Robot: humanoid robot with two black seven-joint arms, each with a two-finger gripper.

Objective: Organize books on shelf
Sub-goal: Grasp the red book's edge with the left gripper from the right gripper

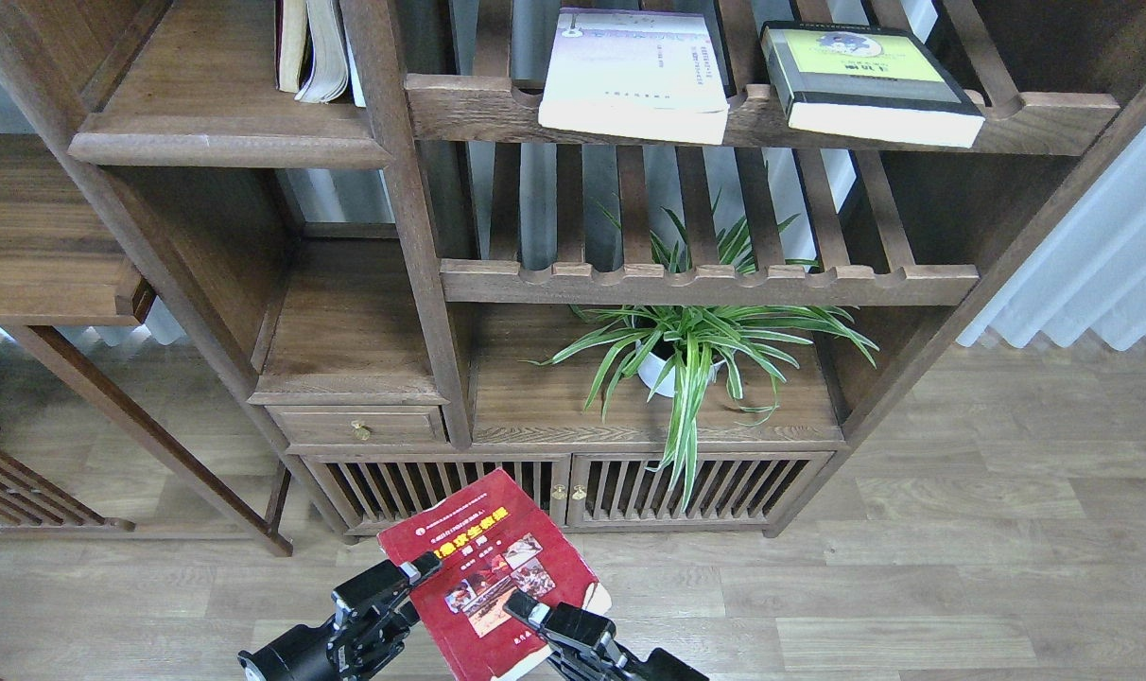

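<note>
The dark red paperback [488,577] with a yellow title and photos is held low at the bottom centre, cover up. My right gripper [524,613] is shut on its lower right part, one finger lying on the cover. My left gripper [410,588] is open at the book's left edge, its upper finger [420,567] over the cover. The white paperback [634,76] and the black-and-lime-green book [866,80] lie flat on the top slatted rack. The solid dark brown shelf [223,142] with a rounded front edge is at the upper left.
Worn cream-paged books [313,47] stand at the back right of the solid shelf. A potted spider plant [686,350] fills the lower compartment under a second slatted rack [705,279]. A small drawer [360,426] and slatted cabinet doors [573,487] sit below. A side table [43,255] is at the left.
</note>
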